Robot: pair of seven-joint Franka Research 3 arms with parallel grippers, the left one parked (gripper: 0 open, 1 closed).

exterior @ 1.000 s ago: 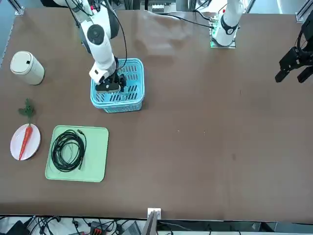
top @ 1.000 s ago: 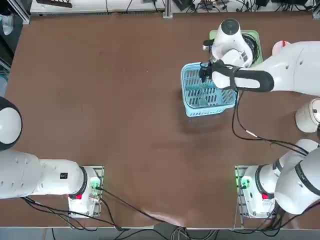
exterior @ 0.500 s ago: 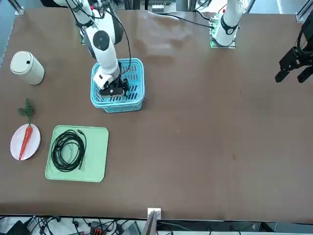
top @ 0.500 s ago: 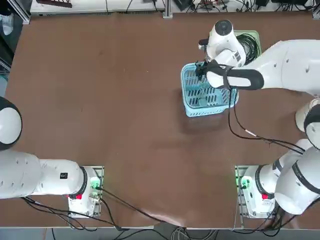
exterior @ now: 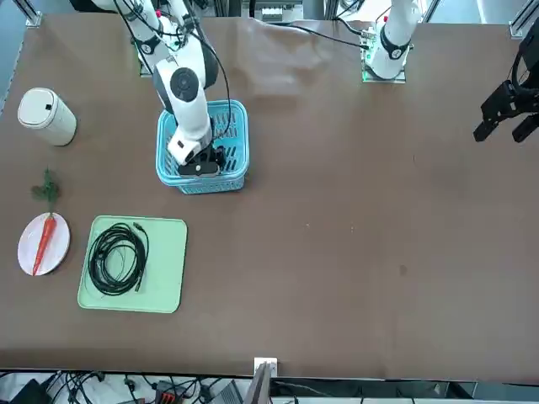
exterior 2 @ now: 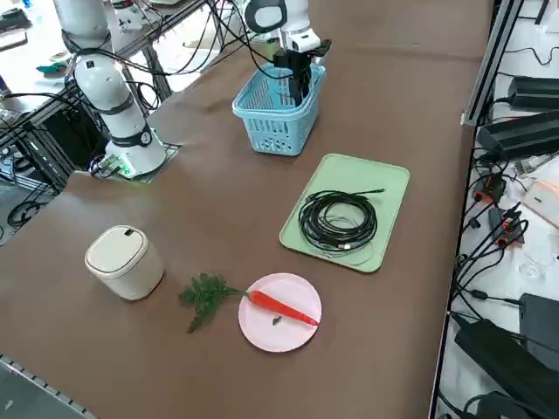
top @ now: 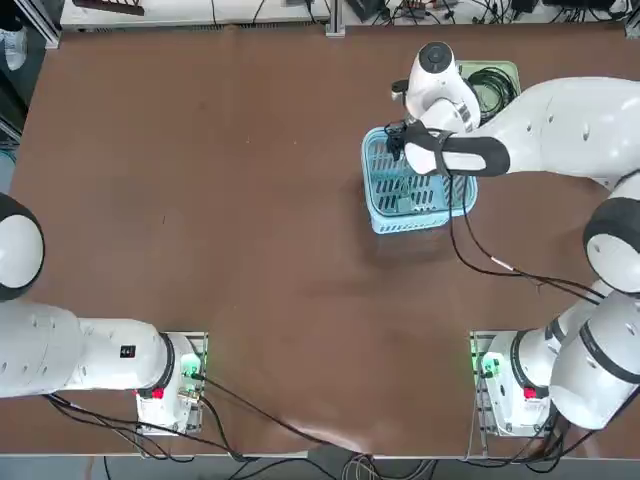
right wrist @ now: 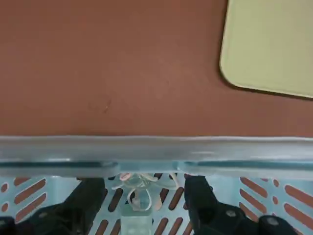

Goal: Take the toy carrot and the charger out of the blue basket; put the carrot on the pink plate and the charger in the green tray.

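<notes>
Charger (right wrist: 136,221) sits in the blue basket (exterior: 205,187); my right gripper (right wrist: 145,188), fingers apart, has shifted over it, probably to grasp.

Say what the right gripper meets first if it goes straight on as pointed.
Likely the charger in the basket, lying between the right gripper's open fingers; depth is unclear.
</notes>
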